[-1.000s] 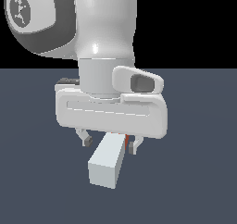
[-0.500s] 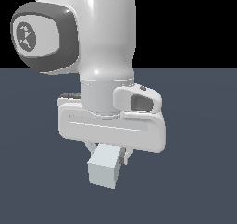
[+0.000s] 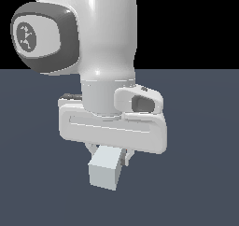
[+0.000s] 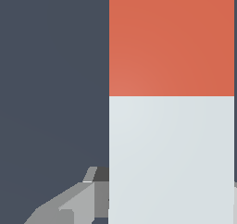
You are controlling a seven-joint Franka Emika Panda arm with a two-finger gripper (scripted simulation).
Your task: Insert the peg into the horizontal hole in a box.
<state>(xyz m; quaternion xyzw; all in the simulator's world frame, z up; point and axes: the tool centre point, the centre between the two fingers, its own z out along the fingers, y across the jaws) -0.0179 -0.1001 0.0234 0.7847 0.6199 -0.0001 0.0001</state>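
Observation:
The peg lies on the dark floor under my hand, its pale grey-white end toward the exterior camera. In the wrist view the peg fills much of the picture, pale near the fingers and orange-red farther on. My gripper is low over the pale half, with a finger pressed to each side of the bar. One finger shows against the peg's edge in the wrist view. The box and its hole are out of view.
The white hand body and arm hide the floor behind them. Dark blue-grey floor lies all around the peg.
My hand has come down over the peg, hiding its orange end in the exterior view. The fingers have drawn in against the bar. The peg has stayed in place.

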